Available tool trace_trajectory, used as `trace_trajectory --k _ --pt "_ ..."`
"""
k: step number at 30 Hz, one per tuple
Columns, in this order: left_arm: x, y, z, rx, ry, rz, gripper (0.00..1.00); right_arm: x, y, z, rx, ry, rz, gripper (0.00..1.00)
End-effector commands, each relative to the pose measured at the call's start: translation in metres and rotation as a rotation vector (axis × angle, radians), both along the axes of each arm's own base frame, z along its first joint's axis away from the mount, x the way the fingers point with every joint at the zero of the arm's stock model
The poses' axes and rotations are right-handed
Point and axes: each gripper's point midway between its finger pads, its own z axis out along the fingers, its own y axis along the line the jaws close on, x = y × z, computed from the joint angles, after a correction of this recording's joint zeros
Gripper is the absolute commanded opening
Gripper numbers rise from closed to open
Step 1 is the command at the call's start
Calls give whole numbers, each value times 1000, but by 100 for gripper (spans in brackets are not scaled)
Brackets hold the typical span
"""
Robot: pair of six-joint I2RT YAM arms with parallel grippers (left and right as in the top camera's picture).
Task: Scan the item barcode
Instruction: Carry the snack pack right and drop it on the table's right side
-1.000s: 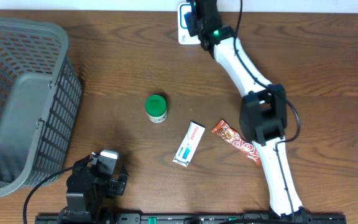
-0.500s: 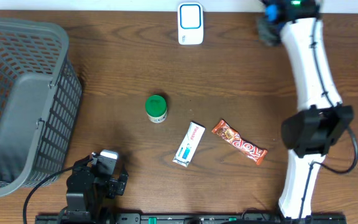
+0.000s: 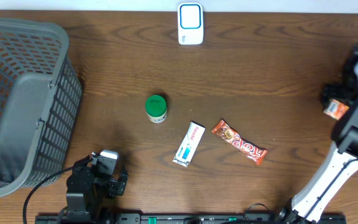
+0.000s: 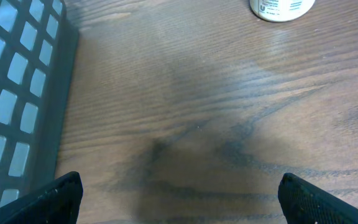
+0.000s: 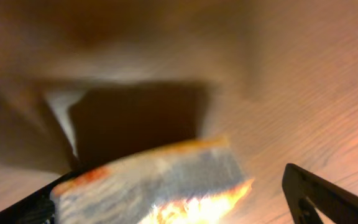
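Note:
A small orange and white packet (image 3: 336, 110) lies at the table's far right edge, under my right gripper (image 3: 334, 99). In the right wrist view the packet (image 5: 160, 180) is blurred between the jaws of the right gripper (image 5: 173, 208). The jaws are open, with a clear gap between the packet and the right finger (image 5: 328, 199). The white and blue scanner (image 3: 190, 23) stands at the back middle. Low at the front left, my left gripper (image 3: 104, 163) is open over bare wood, and its wrist view (image 4: 179, 196) shows nothing between the fingers.
A green-lidded jar (image 3: 156, 108), a white and blue packet (image 3: 189, 144) and a red candy bar (image 3: 239, 142) lie mid-table. A grey mesh basket (image 3: 17, 106) fills the left side, and its wall (image 4: 17, 93) shows close to my left gripper.
My right arm swung from the scanner at the back across to the far right edge, carrying the packet. Its jaws have spread away from the packet. The left arm has not moved.

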Motion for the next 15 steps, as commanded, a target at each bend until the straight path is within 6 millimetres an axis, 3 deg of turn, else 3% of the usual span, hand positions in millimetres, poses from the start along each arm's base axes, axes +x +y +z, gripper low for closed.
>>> trace_trajectory --k 1,7,15 --pt "-9 0 -14 0 58 -1 98 0 10 -7 217 -130 -118 99" --pt "-9 0 -14 0 58 -1 98 36 48 29 509 -348 -149 99" --pt "-9 0 -14 0 58 -1 98 71 103 115 516 -507 -18 99"
